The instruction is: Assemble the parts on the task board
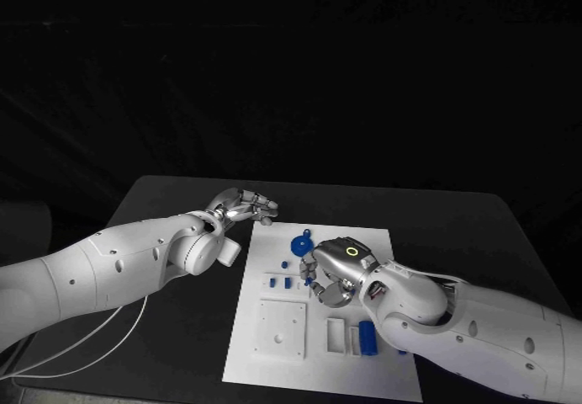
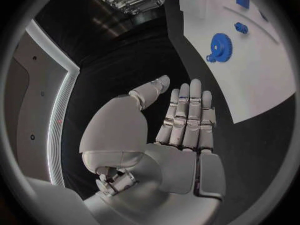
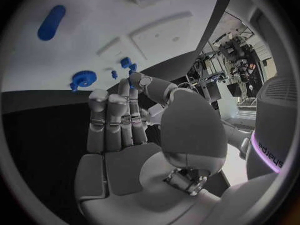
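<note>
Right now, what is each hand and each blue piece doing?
left hand: empty, fingers straight, over the black table beside the task board.
right hand: over the task board, holding a small blue piece.
blue gear: lying loose on the board.
blue peg: lying flat on the board.

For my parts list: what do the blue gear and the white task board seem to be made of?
The blue gear looks like matte plastic, perhaps printed: even colour, no metallic shine. The task board seems a flat white plate, plastic or painted, with a dull, smooth face; the pictures cannot settle which.
</note>
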